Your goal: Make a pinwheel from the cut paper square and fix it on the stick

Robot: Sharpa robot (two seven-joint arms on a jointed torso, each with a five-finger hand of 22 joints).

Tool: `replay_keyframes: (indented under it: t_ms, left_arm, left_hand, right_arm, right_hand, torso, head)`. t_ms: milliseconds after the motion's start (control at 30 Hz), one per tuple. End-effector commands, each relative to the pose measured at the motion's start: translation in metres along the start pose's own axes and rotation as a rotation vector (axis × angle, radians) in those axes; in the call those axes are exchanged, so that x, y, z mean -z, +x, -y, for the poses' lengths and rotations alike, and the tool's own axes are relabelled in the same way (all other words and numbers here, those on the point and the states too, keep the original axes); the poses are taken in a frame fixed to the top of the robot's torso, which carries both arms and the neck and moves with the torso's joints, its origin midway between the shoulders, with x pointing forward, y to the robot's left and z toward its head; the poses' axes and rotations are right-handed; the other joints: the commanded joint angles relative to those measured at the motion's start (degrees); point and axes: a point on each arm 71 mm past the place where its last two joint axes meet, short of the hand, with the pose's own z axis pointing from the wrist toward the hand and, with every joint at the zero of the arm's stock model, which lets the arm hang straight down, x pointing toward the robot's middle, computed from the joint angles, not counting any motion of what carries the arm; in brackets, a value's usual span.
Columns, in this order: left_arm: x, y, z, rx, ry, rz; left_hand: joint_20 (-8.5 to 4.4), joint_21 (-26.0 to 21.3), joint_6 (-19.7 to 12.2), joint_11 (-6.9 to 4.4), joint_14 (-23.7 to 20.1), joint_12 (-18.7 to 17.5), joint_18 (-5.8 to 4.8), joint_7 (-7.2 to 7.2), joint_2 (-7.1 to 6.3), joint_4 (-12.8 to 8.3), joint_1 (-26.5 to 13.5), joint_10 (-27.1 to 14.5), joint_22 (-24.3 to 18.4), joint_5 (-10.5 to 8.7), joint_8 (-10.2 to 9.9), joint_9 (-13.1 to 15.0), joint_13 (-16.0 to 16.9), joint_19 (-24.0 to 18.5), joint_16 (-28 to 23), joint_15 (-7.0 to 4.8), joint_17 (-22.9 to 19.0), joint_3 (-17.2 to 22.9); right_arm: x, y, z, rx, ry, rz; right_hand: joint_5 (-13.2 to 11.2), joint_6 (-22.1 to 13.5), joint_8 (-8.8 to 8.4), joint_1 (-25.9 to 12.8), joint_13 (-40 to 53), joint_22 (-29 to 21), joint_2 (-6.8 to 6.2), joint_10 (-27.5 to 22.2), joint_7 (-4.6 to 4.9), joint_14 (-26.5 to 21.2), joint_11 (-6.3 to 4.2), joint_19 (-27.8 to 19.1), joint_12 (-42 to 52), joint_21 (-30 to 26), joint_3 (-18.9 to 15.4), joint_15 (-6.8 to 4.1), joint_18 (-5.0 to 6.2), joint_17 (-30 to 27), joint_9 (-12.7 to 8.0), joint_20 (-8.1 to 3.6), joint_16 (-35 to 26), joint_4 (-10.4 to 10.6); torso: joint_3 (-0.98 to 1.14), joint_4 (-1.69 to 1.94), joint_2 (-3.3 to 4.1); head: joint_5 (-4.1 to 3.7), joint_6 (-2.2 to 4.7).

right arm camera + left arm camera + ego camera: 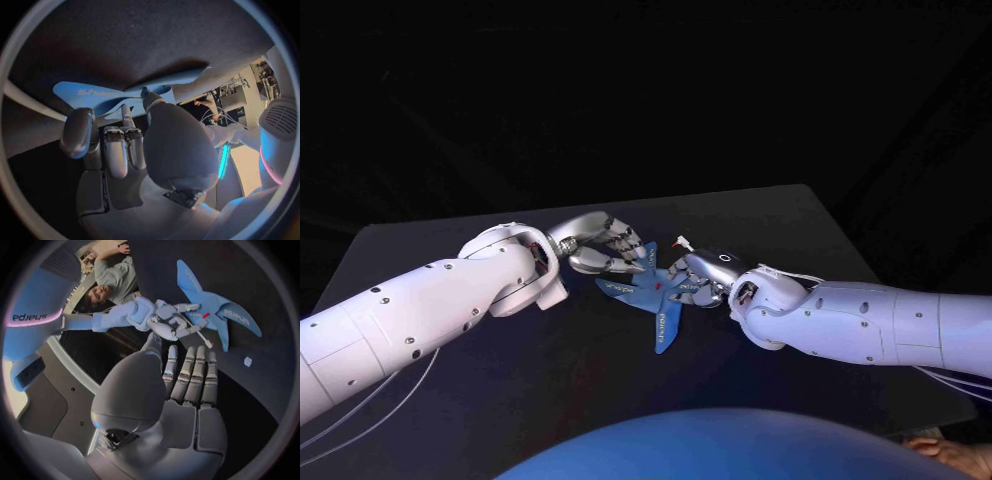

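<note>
Pinwheel paper (661, 318) is held mid-frame above the table (560, 380). The right robot hand (692, 280) pinches one of its blades, with the stick (200, 334) jutting out away from the hub, seemingly for fixing. The left robot hand (606, 248) is released and hovers beside.

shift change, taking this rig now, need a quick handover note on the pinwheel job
left hand: open, holds nothing, hovers beside the blue paper pinwheel.
right hand: pinches a blade of the paper, with the thin white stick off to the side of its centre.
The paper is held above the black table, flaps curled toward the middle.
Done: flaps look folded in.
Left: fix it on the stick; cannot tell if it is joined yet.
</note>
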Motion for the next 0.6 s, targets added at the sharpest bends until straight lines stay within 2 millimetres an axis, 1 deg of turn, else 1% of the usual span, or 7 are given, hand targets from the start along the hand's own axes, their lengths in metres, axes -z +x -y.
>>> replay_keyframes:
  t_ms: [33, 200, 367, 400, 433, 533, 600]
  left_arm:
    - [-0.005, -0.018, 0.0, -0.059, 0.031, 0.203]
    - [-0.016, -0.028, -0.011, -0.209, -0.022, 0.277]
    - [-0.026, -0.03, -0.025, -0.311, -0.084, 0.294]
    - [-0.029, -0.029, -0.03, -0.346, -0.105, 0.289]
    - [-0.03, -0.029, -0.032, -0.362, -0.114, 0.286]
    - [-0.036, -0.026, -0.04, -0.43, -0.15, 0.273]
    - [-0.038, -0.025, -0.045, -0.461, -0.172, 0.269]
  left_hand:
    - [-1.63, 2.44, 0.75, -2.02, 5.0, 2.33, 0.49, 0.0, -0.9, -0.07, 1.95, 4.72, 0.6, -0.29, -0.87, 0.04, 1.54, 7.57, 6.61, -2.22, 4.07, 0.72]
    - [-5.91, 8.99, 0.54, -5.46, 12.33, 7.54, 0.32, 0.89, -3.07, 0.16, 3.37, 10.17, 3.36, -0.18, -1.85, 0.43, 5.01, 21.08, 21.94, -6.43, 13.69, 0.46]
    - [-10.07, 18.5, 0.98, -8.21, 24.41, 21.22, 0.21, 1.09, -4.42, 0.28, 3.42, 9.18, 9.12, -0.17, -2.28, 1.42, 15.27, 30.75, 46.31, -9.45, 38.64, -0.41]
    - [-11.01, 25.2, 1.37, -8.98, 33.81, 31.19, -0.02, 1.14, -4.9, 0.3, 3.3, 6.77, 13.65, -0.05, -2.63, 1.9, 22.64, 34.55, 57.02, -10.45, 54.34, -0.95]
    - [-11.05, 26.08, 1.57, -8.96, 35.76, 32.8, -0.08, 0.98, -4.69, 0.41, 3.23, 6.95, 14.31, -0.23, -2.62, 2.0, 23.69, 34.77, 58.78, -10.69, 57.58, -0.94]
    - [-11.71, 40.87, 2.07, -9.27, 42.02, 42.33, -1.95, 0.51, -4.57, 0.87, 2.77, 5.6, 31.63, -0.4, -3.18, 2.61, 30.64, 39.02, 64.16, -11.08, 68.26, -1.68]
    - [-11.74, 47.61, 2.56, -9.48, 44.71, 49.96, -3.22, 0.38, -4.36, 0.84, 2.95, 10.47, 40.42, -0.1, -3.35, 2.79, 39.56, 41.67, 66.21, -11.38, 73.5, -1.81]
  right_arm:
    - [0.001, 0.005, 0.002, 0.011, 0.011, -0.038]
    - [0.001, 0.005, 0.001, 0.011, 0.011, -0.038]
    - [0.0, 0.006, 0.001, 0.011, 0.01, -0.038]
    - [0.0, 0.006, 0.0, 0.011, 0.009, -0.038]
    - [0.0, 0.006, 0.0, 0.011, 0.009, -0.038]
    - [0.0, 0.006, 0.0, 0.01, 0.009, -0.038]
    - [0.0, 0.006, -0.001, 0.01, 0.008, -0.038]
  right_hand:
    - [0.29, 0.46, 0.34, 0.44, 15.05, 8.58, 0.36, 6.18, 0.04, 6.07, 0.38, 0.0, 0.2, 0.13, -0.03, 0.35, 0.84, 15.1, -0.06, 0.36, 0.23, -0.12]
    - [0.29, 0.46, 0.34, 0.44, 15.05, 8.58, 0.36, 6.18, 0.04, 6.07, 0.38, 0.0, 0.2, 0.13, -0.03, 0.35, 0.84, 15.1, -0.06, 0.36, 0.23, -0.12]
    - [0.3, 0.52, 0.37, 0.46, 15.05, 8.57, 0.43, 6.18, 0.03, 6.07, 0.37, 0.0, 0.2, 0.11, 0.01, 0.33, 0.85, 15.1, -0.08, 0.35, 0.23, -0.13]
    - [0.3, 0.52, 0.37, 0.46, 15.05, 8.57, 0.43, 6.18, 0.03, 6.07, 0.37, 0.0, 0.2, 0.11, 0.01, 0.33, 0.85, 15.1, -0.08, 0.35, 0.23, -0.13]
    - [0.3, 0.52, 0.37, 0.46, 15.05, 8.57, 0.43, 6.18, 0.03, 6.07, 0.37, 0.0, 0.2, 0.11, 0.01, 0.33, 0.85, 15.1, -0.08, 0.35, 0.23, -0.13]
    - [0.3, 0.52, 0.37, 0.46, 15.05, 8.57, 0.43, 6.18, 0.03, 6.07, 0.37, 0.0, 0.2, 0.11, 0.01, 0.33, 0.85, 15.1, -0.08, 0.35, 0.23, -0.13]
    - [0.33, 0.56, 0.39, 0.49, 15.05, 8.62, 0.48, 6.18, 0.02, 6.07, 0.36, 0.04, 0.2, 0.29, 0.04, 0.32, 0.82, 15.1, -0.09, 0.34, 0.23, -0.14]
  torso:
    - [-0.04, -0.02, 0.04]
    - [-0.04, 0.0, 0.02]
    - [-0.04, -0.08, 0.09]
    - [-0.03, -0.08, 0.11]
    - [-0.03, -0.09, 0.12]
    - [-0.03, -0.14, 0.14]
    - [-0.03, -0.16, 0.17]
  head:
    - [0.17, 0.0]
    - [0.35, 0.0]
    - [0.48, 0.0]
    - [0.49, 0.0]
    - [0.5, 0.0]
    - [0.61, 0.0]
    - [0.63, 0.0]
